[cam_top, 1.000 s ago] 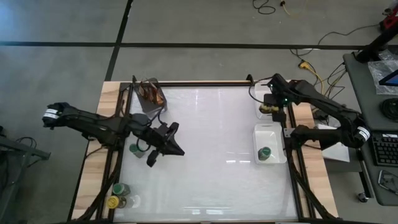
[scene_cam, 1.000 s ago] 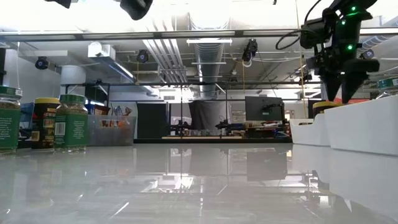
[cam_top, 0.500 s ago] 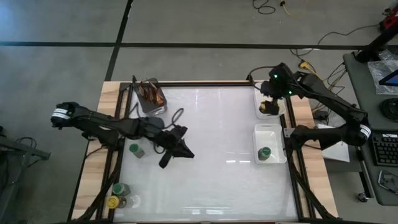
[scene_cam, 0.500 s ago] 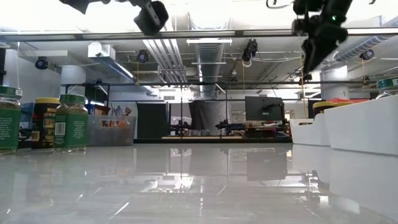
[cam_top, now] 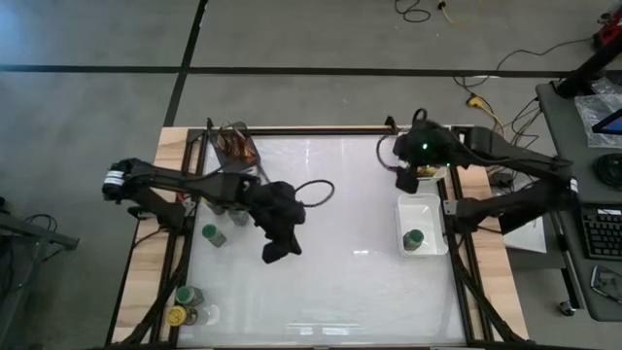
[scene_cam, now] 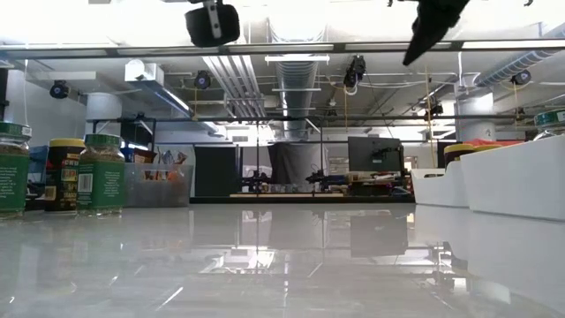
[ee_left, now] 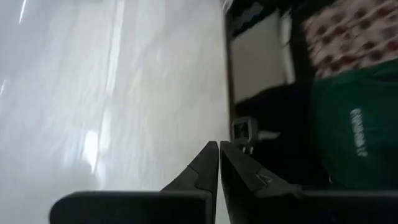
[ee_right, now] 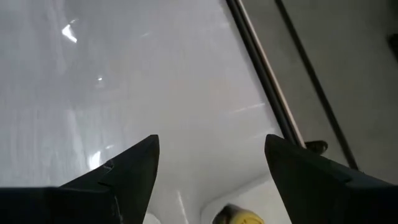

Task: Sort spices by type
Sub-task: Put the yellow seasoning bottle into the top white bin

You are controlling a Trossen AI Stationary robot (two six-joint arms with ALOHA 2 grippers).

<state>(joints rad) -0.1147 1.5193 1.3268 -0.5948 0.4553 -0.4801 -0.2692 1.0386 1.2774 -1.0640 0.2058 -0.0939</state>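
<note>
Right gripper (ee_right: 211,168) hanging empty, fingers apart, above yellow-lid jar (cam_top: 425,173) in far tray (cam_top: 433,181). Left gripper (ee_left: 218,163) pinched closed, empty, hanging mid-counter (cam_top: 330,282). Next: fetching green-lid jar (cam_top: 210,233).

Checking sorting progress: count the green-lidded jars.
3. One green-lidded jar sits in the white tray, a second jar near the left edge, a third jar in the front-left corner. Arms may hide more.

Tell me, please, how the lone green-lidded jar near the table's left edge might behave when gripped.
The green-lidded jar looks round and smooth, so it may slip or twist between fingers. It stands upright and apart, so it probably tips if nudged high.
</note>
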